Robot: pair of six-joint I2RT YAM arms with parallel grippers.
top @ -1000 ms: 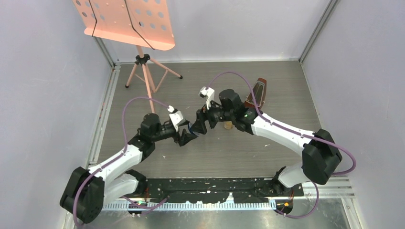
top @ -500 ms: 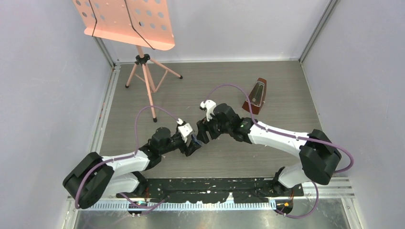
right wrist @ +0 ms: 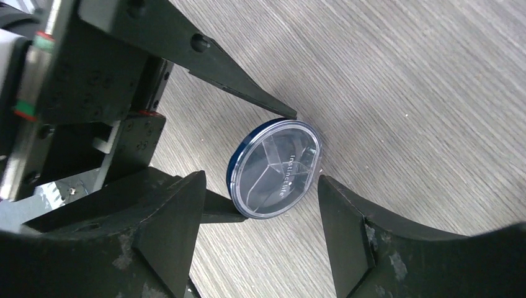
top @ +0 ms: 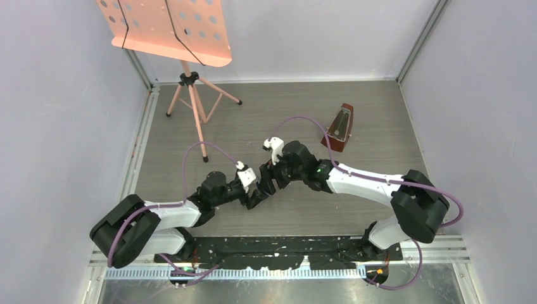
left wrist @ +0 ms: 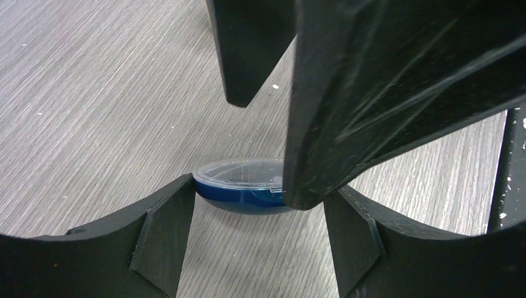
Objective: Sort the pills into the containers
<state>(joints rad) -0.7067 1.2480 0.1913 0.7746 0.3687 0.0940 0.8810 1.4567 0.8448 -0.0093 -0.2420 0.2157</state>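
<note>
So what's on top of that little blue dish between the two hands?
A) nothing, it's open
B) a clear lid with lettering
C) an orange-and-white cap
B: the blue dish carries a see-through lid, with printed lettering and dividers plain in the right wrist view.

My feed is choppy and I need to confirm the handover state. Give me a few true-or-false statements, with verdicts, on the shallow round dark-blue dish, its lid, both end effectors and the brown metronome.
1. The shallow round dark-blue shiny dish sits between the left end effector's fingers. True.
2. The dish's clear plastic lid is off. False: the lid is on the dish.
3. The right end effector is parked beside its base. False: it is reached out to the dish, with a finger on either side of it.
4. The brown pyramid-shaped metronome stands apart from both end effectors. True.
</note>
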